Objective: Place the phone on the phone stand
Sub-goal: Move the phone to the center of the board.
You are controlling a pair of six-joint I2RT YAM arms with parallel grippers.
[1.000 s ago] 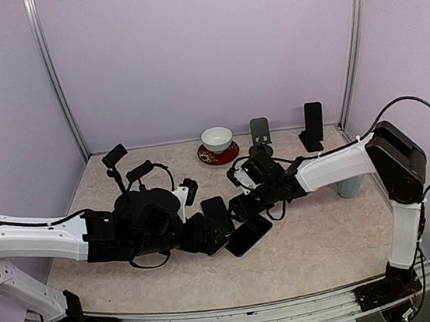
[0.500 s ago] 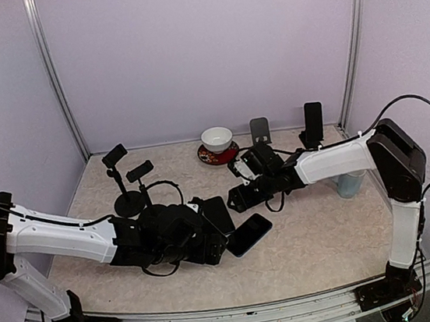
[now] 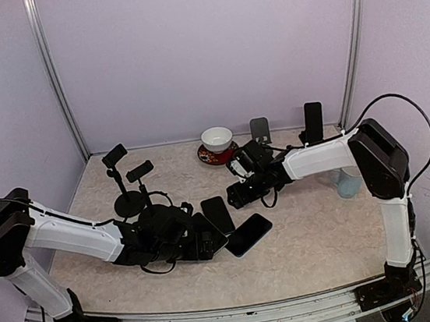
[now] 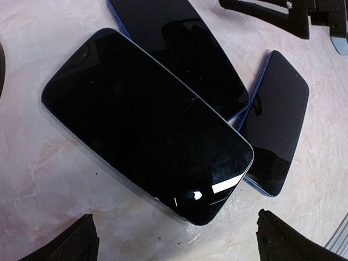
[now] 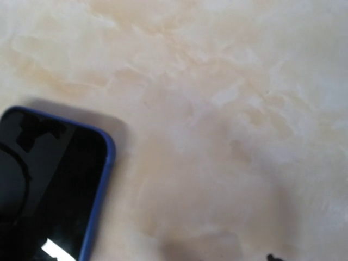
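Three dark phones lie bunched on the table. In the left wrist view the biggest phone (image 4: 147, 125) overlaps a second phone (image 4: 179, 54), and a blue-edged third phone (image 4: 277, 125) lies to its right. From above, two phones show (image 3: 217, 214) (image 3: 247, 234) plainly and the big one partly. My left gripper (image 3: 207, 240) (image 4: 175, 231) is open just short of the big phone's near end. The right gripper (image 3: 239, 193) hovers low behind the phones, jaws apart with only table between them; a blue-cased phone corner (image 5: 49, 185) shows beside it. A grey phone stand (image 3: 259, 132) stands at the back.
Another stand at the back right carries a phone (image 3: 313, 124). Two black clamp holders on stalks (image 3: 119, 180) (image 3: 140, 174) stand at the left. A white bowl on a red saucer (image 3: 217, 140) sits at the back, a pale blue cup (image 3: 349, 184) at the right.
The left arm has dropped nearer the front edge, uncovering the clamp holders' base, with its gripper still at the phones. The right gripper has drawn back from the phones toward the rear.
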